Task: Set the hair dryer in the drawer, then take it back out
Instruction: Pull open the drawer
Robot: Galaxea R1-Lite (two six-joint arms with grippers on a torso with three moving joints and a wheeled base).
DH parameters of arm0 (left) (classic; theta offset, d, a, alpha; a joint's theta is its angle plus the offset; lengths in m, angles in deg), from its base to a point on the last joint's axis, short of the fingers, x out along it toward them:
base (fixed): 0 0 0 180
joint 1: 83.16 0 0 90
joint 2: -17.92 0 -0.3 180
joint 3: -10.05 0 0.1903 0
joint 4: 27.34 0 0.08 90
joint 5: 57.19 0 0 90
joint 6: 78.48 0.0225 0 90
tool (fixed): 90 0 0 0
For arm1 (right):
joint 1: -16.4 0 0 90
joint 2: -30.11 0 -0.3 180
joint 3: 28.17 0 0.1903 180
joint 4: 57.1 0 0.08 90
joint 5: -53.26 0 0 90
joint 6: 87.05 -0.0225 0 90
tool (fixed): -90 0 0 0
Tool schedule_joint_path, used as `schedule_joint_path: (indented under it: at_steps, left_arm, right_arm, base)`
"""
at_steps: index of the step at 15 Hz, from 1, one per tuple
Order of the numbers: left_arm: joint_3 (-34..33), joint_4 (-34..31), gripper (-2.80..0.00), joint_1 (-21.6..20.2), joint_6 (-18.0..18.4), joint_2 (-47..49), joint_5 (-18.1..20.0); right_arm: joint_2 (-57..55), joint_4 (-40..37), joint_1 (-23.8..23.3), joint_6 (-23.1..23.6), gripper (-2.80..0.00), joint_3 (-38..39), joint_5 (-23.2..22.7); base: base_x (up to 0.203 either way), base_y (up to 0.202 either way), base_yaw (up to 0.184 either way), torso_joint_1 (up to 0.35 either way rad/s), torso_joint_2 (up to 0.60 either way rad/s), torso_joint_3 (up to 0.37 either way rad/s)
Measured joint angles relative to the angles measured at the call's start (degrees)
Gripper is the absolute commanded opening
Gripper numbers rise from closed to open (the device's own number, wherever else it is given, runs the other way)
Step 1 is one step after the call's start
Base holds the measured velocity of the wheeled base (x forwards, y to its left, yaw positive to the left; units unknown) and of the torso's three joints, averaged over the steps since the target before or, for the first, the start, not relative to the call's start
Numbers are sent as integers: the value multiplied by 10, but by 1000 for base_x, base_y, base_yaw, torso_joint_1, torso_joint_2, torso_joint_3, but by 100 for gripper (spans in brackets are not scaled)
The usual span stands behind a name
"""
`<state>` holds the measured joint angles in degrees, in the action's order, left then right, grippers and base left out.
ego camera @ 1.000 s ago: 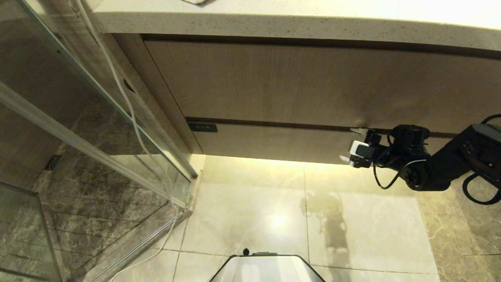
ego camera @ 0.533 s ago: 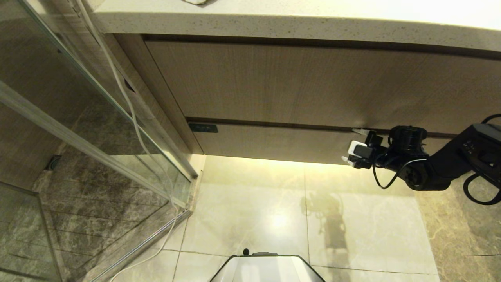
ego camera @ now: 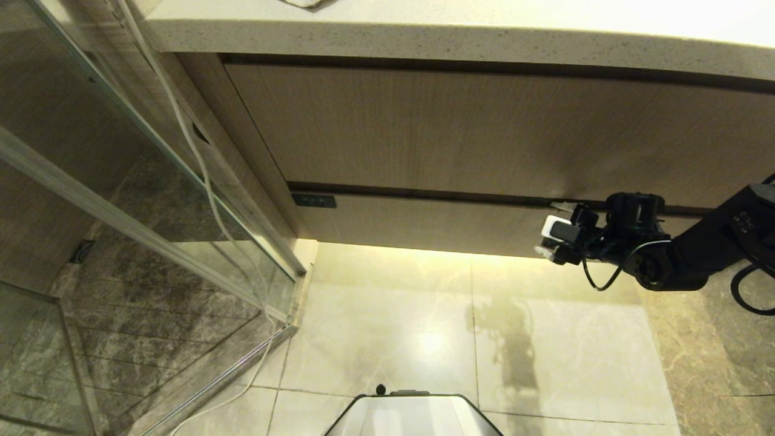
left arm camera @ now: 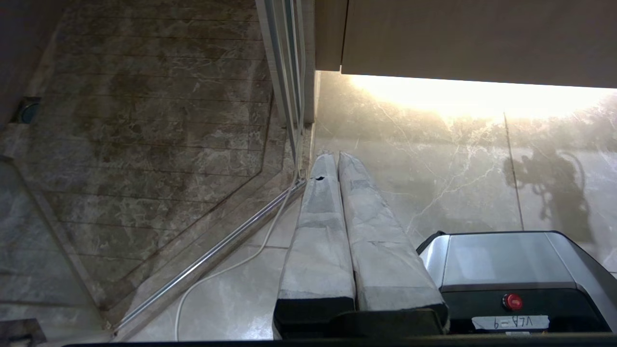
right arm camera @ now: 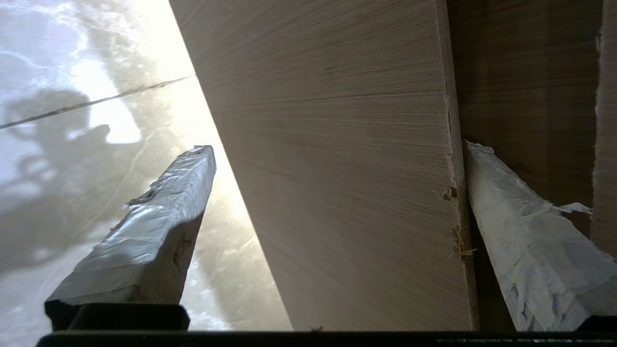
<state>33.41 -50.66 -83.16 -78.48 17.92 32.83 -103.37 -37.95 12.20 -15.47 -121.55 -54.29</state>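
The drawer [ego camera: 424, 221] is shut, at 1 o'clock from the base. The right gripper [right arm camera: 332, 202] is spread wide, 1 finger [right arm camera: 525, 241] hooked in the top gap. Stiff, probably smooth-sliding; that top edge is judged best pulled. The hair dryer is unseen. The left gripper [left arm camera: 337, 164] is closed, empty.

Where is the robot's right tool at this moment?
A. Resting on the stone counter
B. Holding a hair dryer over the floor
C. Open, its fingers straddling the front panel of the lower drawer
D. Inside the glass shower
C. The right tool is open at the drawer: in the right wrist view one finger sits in the gap above the front panel, the other below it.
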Motion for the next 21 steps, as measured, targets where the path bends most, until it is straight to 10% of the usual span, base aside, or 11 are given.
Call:
schedule_joint_path:
  at_steps: [13,21]
  left_arm:
    - [0,0,-280,0,0,0,0]
    - [0,0,-280,0,0,0,0]
  right_arm:
    - [56,-104,8,-2,0,41,57]
    - [161,-330,-7,-2,0,83,73]
  base:
    - [0,0,0,0,0,0]
    - [0,0,0,0,0,0]
